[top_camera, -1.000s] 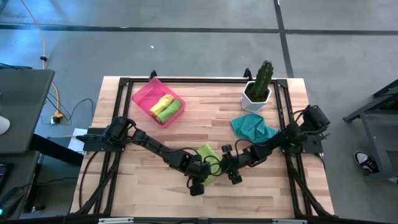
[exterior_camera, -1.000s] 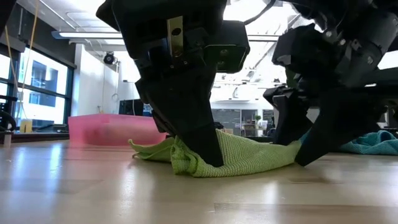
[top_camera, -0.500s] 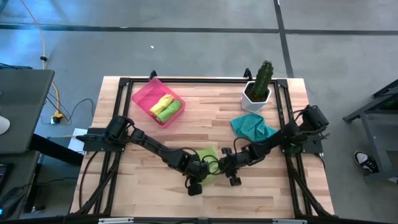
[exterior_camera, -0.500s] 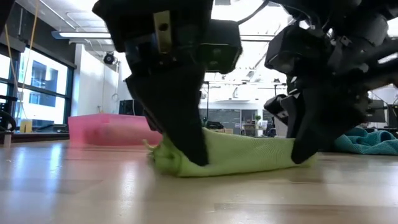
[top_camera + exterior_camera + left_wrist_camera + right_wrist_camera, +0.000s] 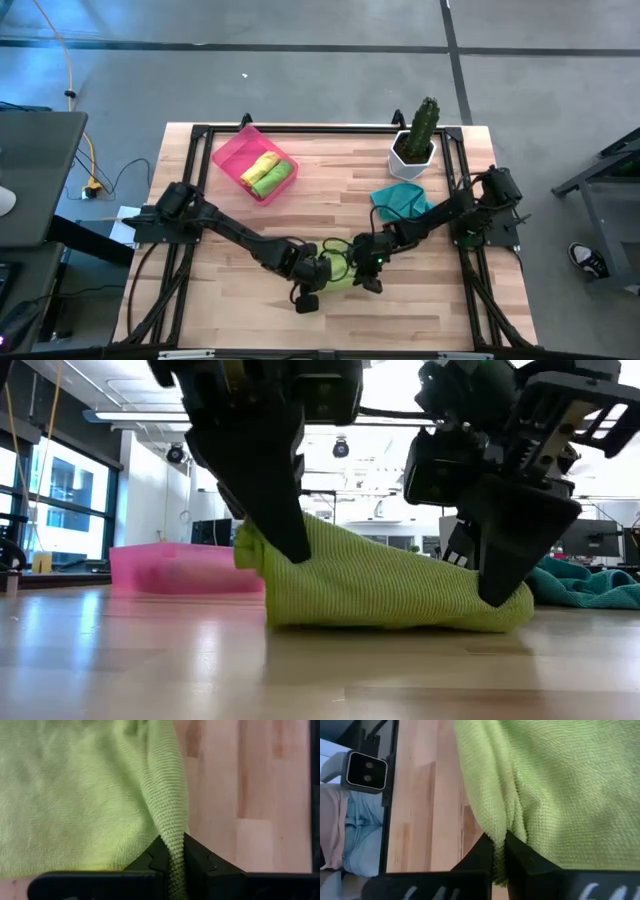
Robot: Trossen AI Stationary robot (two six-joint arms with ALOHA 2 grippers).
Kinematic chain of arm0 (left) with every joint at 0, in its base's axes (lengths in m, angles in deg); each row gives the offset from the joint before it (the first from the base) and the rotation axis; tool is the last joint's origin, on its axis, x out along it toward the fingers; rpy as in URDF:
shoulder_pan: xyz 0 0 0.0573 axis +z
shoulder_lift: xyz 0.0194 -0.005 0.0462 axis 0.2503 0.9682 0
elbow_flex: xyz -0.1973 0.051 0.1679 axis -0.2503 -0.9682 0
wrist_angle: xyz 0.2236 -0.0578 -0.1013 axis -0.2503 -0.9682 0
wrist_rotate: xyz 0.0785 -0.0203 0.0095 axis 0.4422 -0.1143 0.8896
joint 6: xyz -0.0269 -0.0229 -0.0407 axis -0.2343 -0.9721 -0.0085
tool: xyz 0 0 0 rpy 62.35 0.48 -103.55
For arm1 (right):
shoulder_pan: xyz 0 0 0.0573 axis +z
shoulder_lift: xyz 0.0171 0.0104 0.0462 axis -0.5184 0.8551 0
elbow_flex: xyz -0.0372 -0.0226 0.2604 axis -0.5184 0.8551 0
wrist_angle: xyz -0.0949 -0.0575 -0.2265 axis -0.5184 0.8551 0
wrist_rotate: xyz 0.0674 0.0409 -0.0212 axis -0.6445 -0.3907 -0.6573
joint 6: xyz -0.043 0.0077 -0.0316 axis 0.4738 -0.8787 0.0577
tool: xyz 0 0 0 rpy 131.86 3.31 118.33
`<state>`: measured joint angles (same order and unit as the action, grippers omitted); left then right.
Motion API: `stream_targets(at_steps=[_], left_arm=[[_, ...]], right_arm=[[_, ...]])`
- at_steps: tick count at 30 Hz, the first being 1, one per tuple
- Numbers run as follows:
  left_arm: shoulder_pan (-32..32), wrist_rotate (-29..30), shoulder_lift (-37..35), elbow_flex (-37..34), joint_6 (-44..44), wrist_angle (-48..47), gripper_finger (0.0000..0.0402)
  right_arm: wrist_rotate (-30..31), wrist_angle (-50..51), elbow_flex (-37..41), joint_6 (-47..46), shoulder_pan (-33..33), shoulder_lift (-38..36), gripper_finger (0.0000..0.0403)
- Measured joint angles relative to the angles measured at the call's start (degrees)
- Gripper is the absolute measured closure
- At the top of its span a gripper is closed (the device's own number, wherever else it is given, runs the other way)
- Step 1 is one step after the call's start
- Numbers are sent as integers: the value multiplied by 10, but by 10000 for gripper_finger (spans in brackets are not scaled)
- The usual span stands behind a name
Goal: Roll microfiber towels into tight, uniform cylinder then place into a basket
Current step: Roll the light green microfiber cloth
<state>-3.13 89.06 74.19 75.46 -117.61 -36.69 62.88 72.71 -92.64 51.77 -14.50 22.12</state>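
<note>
my left end effector (image 5: 290,545) clamped on lime green towel (image 5: 390,585) edge | my right end effector (image 5: 497,590) clamped on its other end | towel lifted partly off table (image 5: 250,235)

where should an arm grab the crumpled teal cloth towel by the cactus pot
Pinch a raised fold of the crumpled teal microfiber towel from straight above. It lies in a loose heap with ridges standing up, so no flat edge needs prying off the wooden table, and the white cactus pot stays clear.
</note>
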Motion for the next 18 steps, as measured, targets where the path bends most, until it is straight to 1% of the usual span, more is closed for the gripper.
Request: stream_targets(at_steps=[4, 6, 10, 15, 18], left_arm=[[-8, 3, 11, 1, 7, 10, 377], [-10, 21, 16, 1, 6, 8, 369], [-13, 54, 21, -1, 0, -1, 334], [-13, 58, 21, -1, -2, -3, 288], [-13, 59, 15, 0, -24, -37, 273]], right_arm=[[-3, -2, 1, 0, -2, 0, 398], [-3, 1, 1, 0, -2, 0, 397], [-4, 6, 2, -2, -2, -1, 397], [-5, 11, 2, -3, -2, -1, 397], [-15, 15, 2, -34, -2, -2, 396]])
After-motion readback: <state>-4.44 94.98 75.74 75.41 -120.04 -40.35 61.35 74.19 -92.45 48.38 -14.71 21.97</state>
